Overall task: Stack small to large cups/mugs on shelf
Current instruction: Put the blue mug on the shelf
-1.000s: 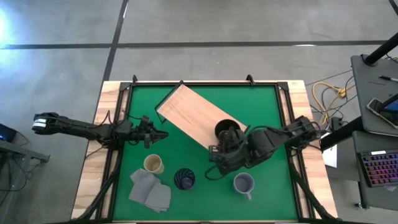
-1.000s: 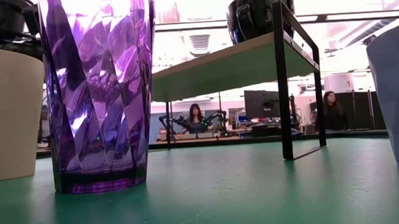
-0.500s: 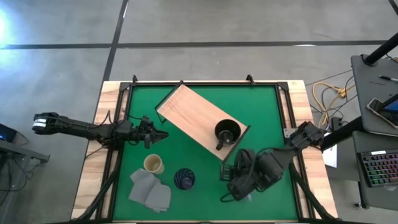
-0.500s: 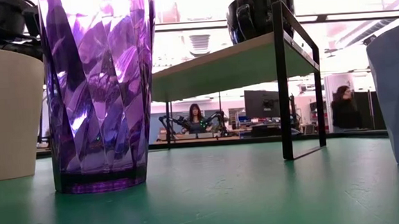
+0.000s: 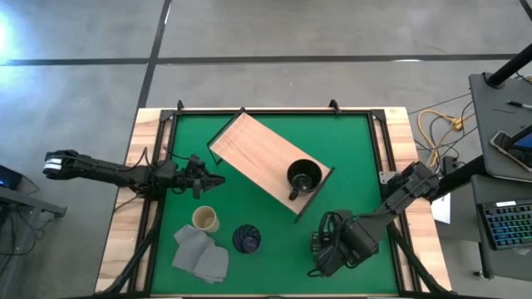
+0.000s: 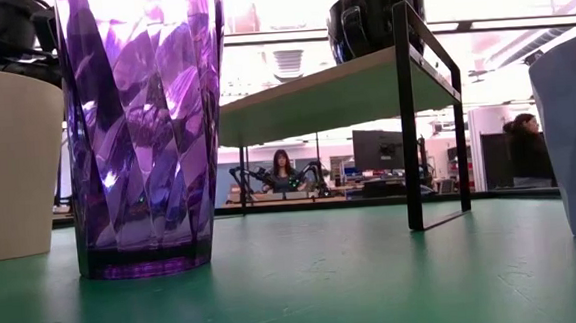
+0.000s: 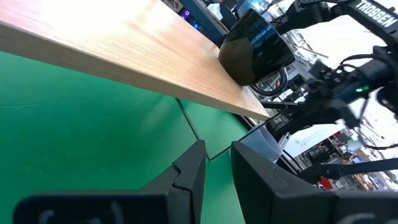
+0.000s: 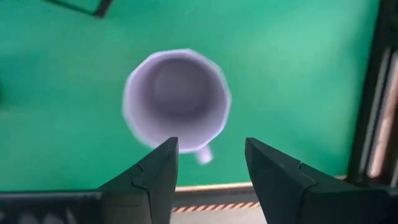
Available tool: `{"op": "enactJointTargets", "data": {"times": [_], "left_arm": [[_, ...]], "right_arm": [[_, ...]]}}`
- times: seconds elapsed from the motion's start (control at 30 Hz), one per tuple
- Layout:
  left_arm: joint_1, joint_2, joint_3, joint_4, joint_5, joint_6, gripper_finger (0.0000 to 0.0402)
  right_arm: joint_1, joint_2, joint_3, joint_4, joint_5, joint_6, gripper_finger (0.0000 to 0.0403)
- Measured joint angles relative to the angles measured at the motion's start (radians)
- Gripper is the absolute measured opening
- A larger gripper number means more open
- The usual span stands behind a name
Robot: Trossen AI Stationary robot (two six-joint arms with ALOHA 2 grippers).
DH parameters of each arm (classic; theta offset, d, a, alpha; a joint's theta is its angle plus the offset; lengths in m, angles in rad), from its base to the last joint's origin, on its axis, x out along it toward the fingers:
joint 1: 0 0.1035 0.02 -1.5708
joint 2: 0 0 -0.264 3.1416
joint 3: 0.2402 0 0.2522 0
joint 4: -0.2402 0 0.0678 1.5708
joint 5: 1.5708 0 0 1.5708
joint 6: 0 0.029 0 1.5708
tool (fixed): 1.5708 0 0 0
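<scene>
From above, we see the left claw hovering low over the green mat at the counter's left side, its fingers nearly together with a thin gap. Near it, at the front, sit the cream-tan cup, the folded grey cloth and the dark purple tumbler. In the low view the tumbler is cut off at the top. The shelf lies diagonally mid-counter, with the black-green mug on its right end. The right arm hides the lavender-grey mug from overhead; only the wrist view shows it, upright and slightly blurred, beneath the right claw, whose fingers are partly open. "TROSSEN" can be read on the right arm in the left wrist view.
</scene>
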Motion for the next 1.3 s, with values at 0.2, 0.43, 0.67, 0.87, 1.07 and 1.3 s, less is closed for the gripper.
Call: {"op": "enactJointTargets", "data": {"times": [0.2,0.43,0.67,0.87,1.07,1.3], "left_arm": [[0.0,0.0,0.0,-0.002,0.0,-0.001,0.0063],[0.0,0.0,0.004,-0.001,-0.001,-0.003,0.0063],[0.0,0.003,0.02,0.003,-0.011,-0.003,0.0063],[0.0,0.007,0.02,-0.001,-0.046,-0.003,0.0063],[0.0,0.006,0.02,-0.002,-0.075,-0.027,0.0063],[0.0,0.011,0.02,0.001,-0.107,-0.028,0.0063]], "right_arm": [[0.002,-0.024,-0.121,0.004,0.001,-0.048,0.018],[0.002,-0.098,-0.328,0.204,0.001,-0.123,0.018],[0.002,-0.189,-0.442,0.276,0.027,-0.164,0.018],[0.0,-0.249,-0.569,0.468,0.027,-0.242,0.018],[-0.001,-0.246,-0.596,0.525,0.027,-0.279,0.018],[-0.012,-0.215,-0.645,0.542,0.006,-0.341,0.018]]}}
